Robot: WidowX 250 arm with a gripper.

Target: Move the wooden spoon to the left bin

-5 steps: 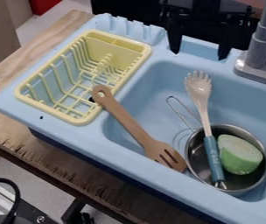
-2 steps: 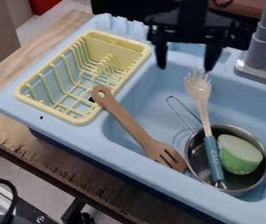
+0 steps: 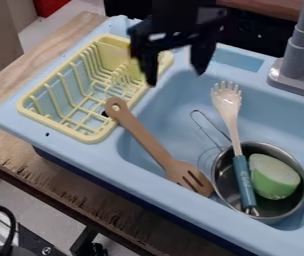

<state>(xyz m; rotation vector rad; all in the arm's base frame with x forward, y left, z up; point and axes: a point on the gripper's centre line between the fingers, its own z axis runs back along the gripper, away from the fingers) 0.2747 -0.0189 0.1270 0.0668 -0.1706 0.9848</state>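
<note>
Leaning from the sink (image 3: 181, 212) onto the left bin (image 3: 89, 137), the wooden spoon (image 3: 150, 142) is presumably kept raised for easy grasping by the gripper (image 3: 175, 77), which is held spread and empty above.

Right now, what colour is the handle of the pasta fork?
The pasta fork's handle is teal blue, seen best in the camera view.

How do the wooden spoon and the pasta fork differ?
The wooden spoon is brown all over; the pasta fork is pale with a blue handle. The spoon's head has slots, the fork's has prongs. The spoon's handle end is at the rack's edge, the fork's in the pot. Both are long-handled.
</note>
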